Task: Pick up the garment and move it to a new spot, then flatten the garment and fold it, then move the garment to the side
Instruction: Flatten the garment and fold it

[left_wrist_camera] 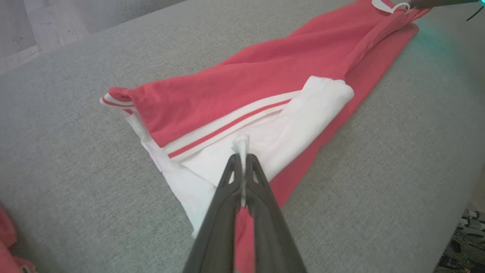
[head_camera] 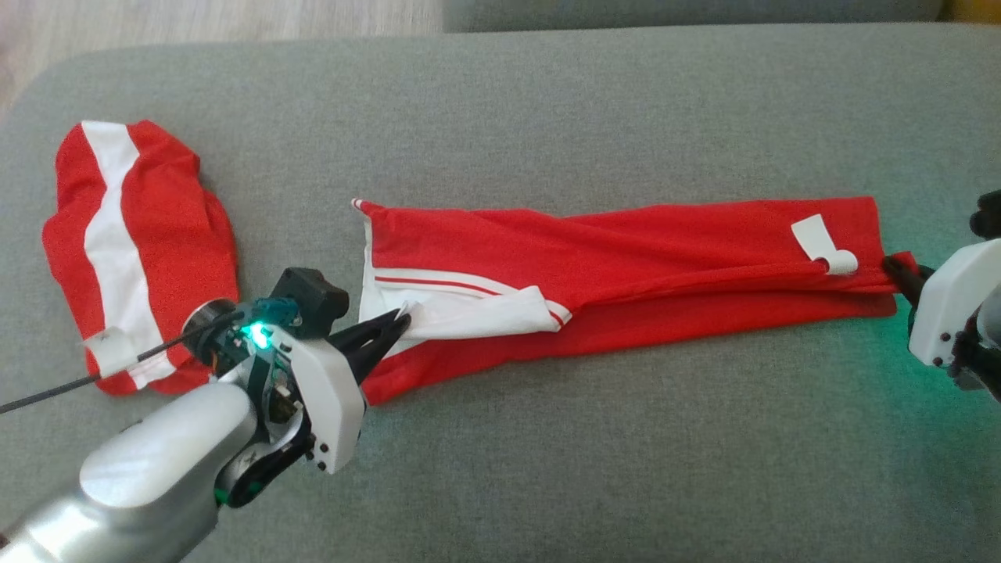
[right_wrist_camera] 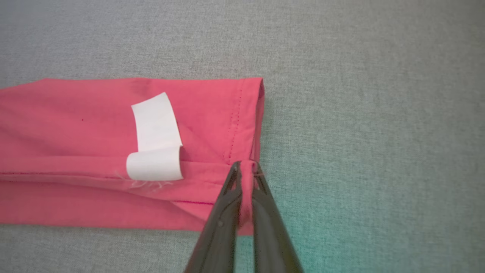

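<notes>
Black fingers, left end effector [head_camera: 400, 314]: pressed together, pinching a white fold at the white-trimmed end of the garment [head_camera: 626, 250].
Opposite end, right end effector [head_camera: 895, 267]: fingers pressed together, pinching the red hem corner, just beside the curled white label [head_camera: 823, 246].
Garment: red with white trim, lying on the cushion as a long narrow band between the two grips. Creases run along its length, and a white sleeve part [head_camera: 485, 311] lies folded over the near edge.
Step in hand: folding lengthwise, I judge. The cloth is drawn out lengthwise but not yet smooth, and the fold is not yet tidy.
Next move calls for: an even pull apart from both ends, kept low over the cushion, so the creases ease without either pinch slipping.
Surface: grey woven cushion [head_camera: 626, 453], soft and likely to drag on the cloth.
Nearby: second red-and-white garment [head_camera: 141, 250], crumpled, well apart to the left.
Room: pale wooden floor [head_camera: 195, 23] beyond the far edge.
</notes>
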`<state>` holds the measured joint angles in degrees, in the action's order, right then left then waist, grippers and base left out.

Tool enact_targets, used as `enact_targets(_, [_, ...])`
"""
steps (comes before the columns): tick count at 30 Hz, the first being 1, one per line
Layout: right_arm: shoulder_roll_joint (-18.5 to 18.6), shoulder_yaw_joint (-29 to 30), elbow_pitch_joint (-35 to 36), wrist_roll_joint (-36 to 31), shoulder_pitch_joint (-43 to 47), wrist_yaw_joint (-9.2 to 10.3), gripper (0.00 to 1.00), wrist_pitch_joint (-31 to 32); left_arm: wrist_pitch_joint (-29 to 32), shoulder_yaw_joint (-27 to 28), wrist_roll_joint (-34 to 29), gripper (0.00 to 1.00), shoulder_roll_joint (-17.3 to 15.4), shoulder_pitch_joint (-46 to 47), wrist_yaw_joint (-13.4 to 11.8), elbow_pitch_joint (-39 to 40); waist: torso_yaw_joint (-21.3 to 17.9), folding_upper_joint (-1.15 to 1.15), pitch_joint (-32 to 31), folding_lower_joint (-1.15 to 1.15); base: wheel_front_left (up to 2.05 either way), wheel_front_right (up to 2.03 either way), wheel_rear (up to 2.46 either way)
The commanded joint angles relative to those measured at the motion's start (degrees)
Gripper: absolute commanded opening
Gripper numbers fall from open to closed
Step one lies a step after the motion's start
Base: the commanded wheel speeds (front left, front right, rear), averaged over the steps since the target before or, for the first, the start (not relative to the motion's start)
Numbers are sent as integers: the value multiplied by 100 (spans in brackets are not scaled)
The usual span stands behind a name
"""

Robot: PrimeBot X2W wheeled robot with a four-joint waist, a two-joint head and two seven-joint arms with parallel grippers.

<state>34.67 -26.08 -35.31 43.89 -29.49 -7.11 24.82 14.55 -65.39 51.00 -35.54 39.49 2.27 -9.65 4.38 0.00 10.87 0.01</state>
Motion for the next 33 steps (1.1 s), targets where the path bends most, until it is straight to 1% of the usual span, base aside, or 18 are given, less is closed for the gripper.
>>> enact_targets(1, [207,44,173,31,24,-37,0,30,-18,216,-17,0,-223,246,-33,112,1,0,83,-1,0,0,0])
enact_targets(2, [205,82,186,15,15,-37,11,19,-21,210,-22,0,-207,250,-34,96,2,0,114,-1,0,0,0])
enact_targets(3, [195,112,195,-2,12,-37,67,11,-28,202,-30,0,-188,254,-33,76,4,0,132,-1,0,0,0])
enact_targets(4, [178,150,186,5,16,-37,100,30,-37,194,-39,0,-170,258,-32,50,5,0,145,-1,0,0,0])
enact_targets(5, [166,186,180,-3,13,-37,100,44,-46,189,-46,35,-155,263,-33,23,3,0,155,-1,0,0,0])
enact_targets(6, [159,204,194,-23,12,-37,100,66,-58,188,-53,98,-143,267,-38,-3,-3,0,160,-1,0,0,0])
enact_targets(7, [157,227,213,-34,10,-37,100,90,-86,201,-49,100,-128,264,-55,-31,-11,0,156,-1,0,0,0])
enact_targets(11, [119,450,279,3,1,-37,100,57,-324,343,12,100,-44,228,-184,-124,-70,0,59,-1,0,0,0])
enact_targets(12, [55,640,336,58,-30,-37,100,-74,-564,529,85,100,20,208,-343,-154,-107,0,-5,-1,0,0,0])
enact_targets(13, [-10,761,379,95,-52,-37,100,-176,-712,636,116,100,49,194,-436,-172,-131,0,-41,-1,0,0,0])
enact_targets(17, [-372,1246,686,187,-120,-37,100,-818,-1498,1149,282,100,211,59,-826,-227,-212,0,-181,-1,0,0,0])
enact_targets(18, [-372,1246,686,187,-120,-37,100,-818,-1498,1149,282,100,211,59,-826,-227,-212,0,-181,-1,0,0,0])
enact_targets(19, [-461,1335,797,145,-111,-37,100,-1035,-1723,1279,314,100,256,12,-924,-235,-226,0,-217,-1,0,0,0])
enact_targets(22, [-807,1529,1199,-15,0,-37,100,-1679,-2426,1652,402,100,403,-176,-1184,-262,-258,0,-320,-1,0,0,0])
enact_targets(25, [-1214,1708,1558,-288,214,-37,100,-2269,-2872,2026,348,100,570,-418,-1324,-227,-276,0,-418,-1,0,0,0])
enact_targets(27, [-1452,1793,1739,-627,404,-37,100,-2636,-2942,2348,236,100,758,-679,-1369,-189,-274,0,-466,-1,0,0,0])
enact_targets(29, [-1737,1864,1842,-1002,624,-37,100,-2946,-2950,2797,-139,100,1008,-981,-1353,-38,-262,0,-505,-1,0,0,0])
enact_targets(33, [-2291,1990,1828,-1590,1081,-37,100,-3372,-2953,3535,-954,100,1570,-1774,-1129,141,-235,0,-587,-1,0,0,0])
